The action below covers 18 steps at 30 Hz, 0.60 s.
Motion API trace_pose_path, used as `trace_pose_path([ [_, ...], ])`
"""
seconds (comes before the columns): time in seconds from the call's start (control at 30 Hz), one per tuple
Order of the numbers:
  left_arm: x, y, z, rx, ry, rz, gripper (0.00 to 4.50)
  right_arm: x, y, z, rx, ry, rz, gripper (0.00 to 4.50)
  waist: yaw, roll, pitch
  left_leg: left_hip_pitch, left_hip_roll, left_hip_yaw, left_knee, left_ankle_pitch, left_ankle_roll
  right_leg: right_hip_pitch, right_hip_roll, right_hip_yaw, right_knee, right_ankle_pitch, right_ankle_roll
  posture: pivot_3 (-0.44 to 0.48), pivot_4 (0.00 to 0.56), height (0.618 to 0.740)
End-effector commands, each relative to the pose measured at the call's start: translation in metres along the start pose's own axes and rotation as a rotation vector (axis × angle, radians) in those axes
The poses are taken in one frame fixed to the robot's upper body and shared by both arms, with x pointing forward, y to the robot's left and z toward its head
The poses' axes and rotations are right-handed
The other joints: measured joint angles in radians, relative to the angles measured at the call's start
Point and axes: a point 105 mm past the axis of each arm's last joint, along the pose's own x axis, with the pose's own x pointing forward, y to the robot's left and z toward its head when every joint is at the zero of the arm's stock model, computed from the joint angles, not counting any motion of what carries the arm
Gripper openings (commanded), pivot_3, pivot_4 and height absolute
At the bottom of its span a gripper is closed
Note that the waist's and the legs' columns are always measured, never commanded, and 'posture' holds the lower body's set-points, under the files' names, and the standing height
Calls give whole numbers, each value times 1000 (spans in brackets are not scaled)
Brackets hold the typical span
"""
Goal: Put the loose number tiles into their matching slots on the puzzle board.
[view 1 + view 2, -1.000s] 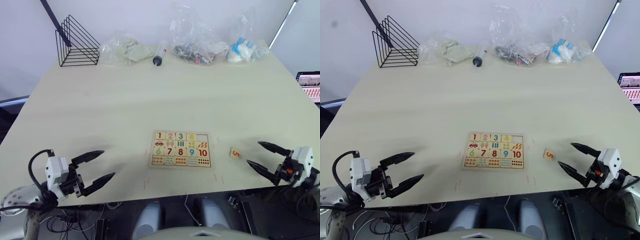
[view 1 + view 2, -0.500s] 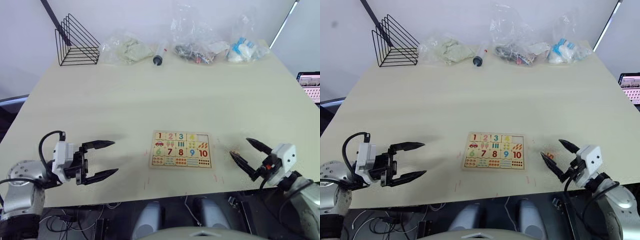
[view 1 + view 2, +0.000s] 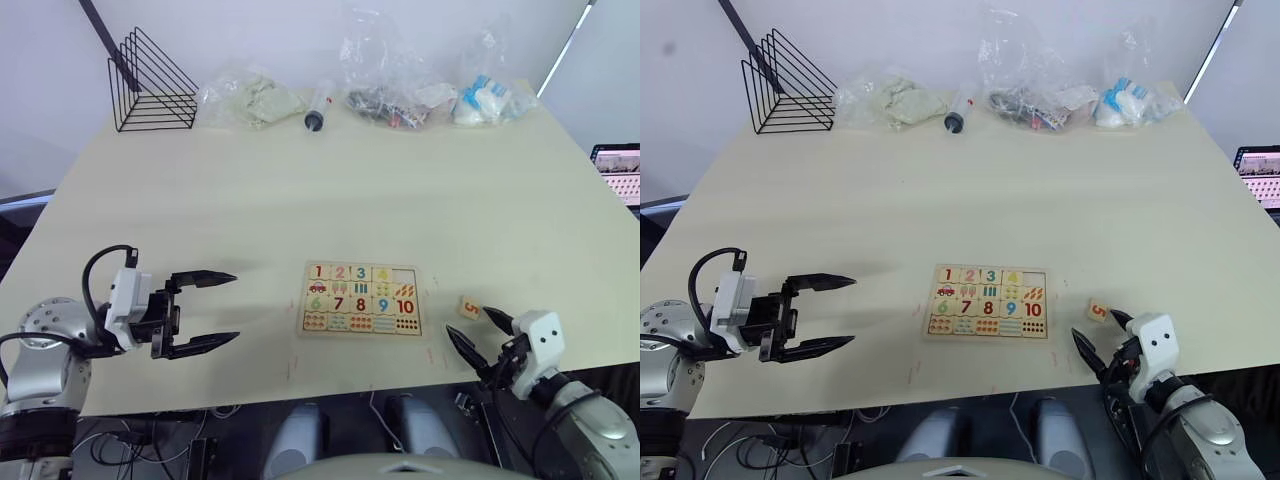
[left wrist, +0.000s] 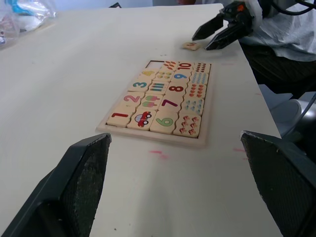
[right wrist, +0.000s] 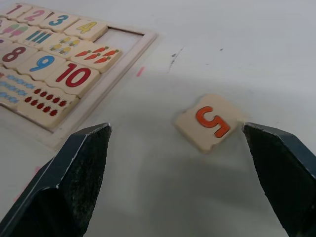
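Observation:
The puzzle board [image 3: 362, 298] lies flat near the table's front middle. Tiles 1 to 4 fill its top row, and the slot at the row's right end [image 3: 405, 275] is bare. A loose tile with an orange 5 [image 3: 470, 308] rests on the table to the right of the board. My right gripper [image 3: 469, 324] is open just in front of that tile, low at the table's front edge. In the right wrist view the tile [image 5: 209, 121] lies ahead between the spread fingers, untouched. My left gripper [image 3: 236, 307] is open left of the board, holding nothing.
Along the far edge stand a black wire rack [image 3: 150, 85], several clear plastic bags [image 3: 395, 95] and a tube-like item [image 3: 318, 108]. A laptop screen [image 3: 618, 170] shows beyond the right edge. Bare tabletop surrounds the board.
My right gripper moved left to the tile 5 and came down just in front of it. My left gripper shifted right toward the board. The tile stayed put.

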Motion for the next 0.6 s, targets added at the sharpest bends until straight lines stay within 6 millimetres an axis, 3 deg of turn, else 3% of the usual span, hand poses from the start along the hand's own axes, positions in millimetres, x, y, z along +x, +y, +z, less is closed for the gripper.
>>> trace_pose_path([
  [0.03,0,-2,10,32,-4,-48,4500,0,4,1,-1,2,4,4450,-1,-1,0,0,0,0,0,0,0,0,0,0,0,0,0,0,150,740],
  [0.6,1,-3,13,23,4,-37,4500,23,-9,-6,-31,0,-4,4450,-4,-7,-3,1,1,1,1,0,0,0,2,1,1,0,0,0,150,740],
])
